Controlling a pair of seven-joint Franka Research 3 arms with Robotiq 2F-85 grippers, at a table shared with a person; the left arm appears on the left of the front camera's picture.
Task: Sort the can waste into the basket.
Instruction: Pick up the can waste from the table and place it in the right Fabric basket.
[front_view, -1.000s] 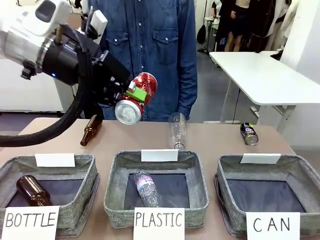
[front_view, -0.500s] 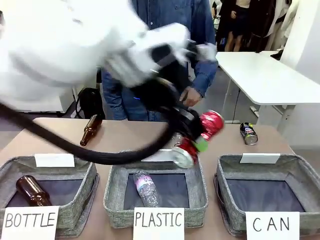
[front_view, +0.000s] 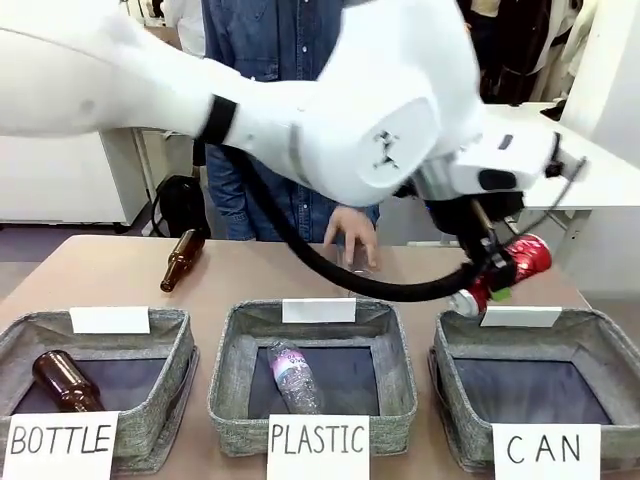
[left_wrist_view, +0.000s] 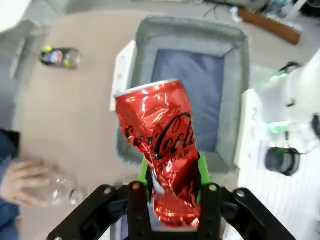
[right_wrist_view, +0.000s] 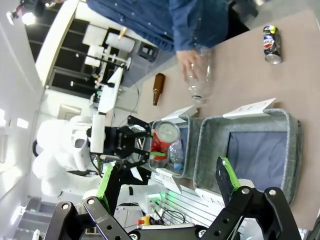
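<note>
My left gripper (front_view: 493, 278) is shut on the crumpled shiny red can (front_view: 518, 261), which hangs tilted over the far rim of the grey CAN basket (front_view: 452, 335). In the left wrist view the green pads (left_wrist_view: 144, 170) pinch the red can (left_wrist_view: 160, 135) above the basket (left_wrist_view: 235, 75), whose dark floor is bare. The dark printed can (left_wrist_view: 60, 56) lies on the table beyond the basket, and shows again as the dark can (right_wrist_view: 270, 37) in the right wrist view. My right gripper (right_wrist_view: 165, 172) is open with nothing in it, held away from the baskets.
A person's hand (front_view: 350, 232) rests on a clear plastic bottle (left_wrist_view: 62, 187) at the table's middle. A brown bottle (front_view: 182, 260) lies at the far left. The BOTTLE basket (front_view: 20, 335) holds a brown bottle, and the PLASTIC basket (front_view: 225, 350) a clear one.
My left arm has swung right with the red can, from above the PLASTIC basket to the far rim of the CAN basket. The person's hand has come down onto the clear bottle.
</note>
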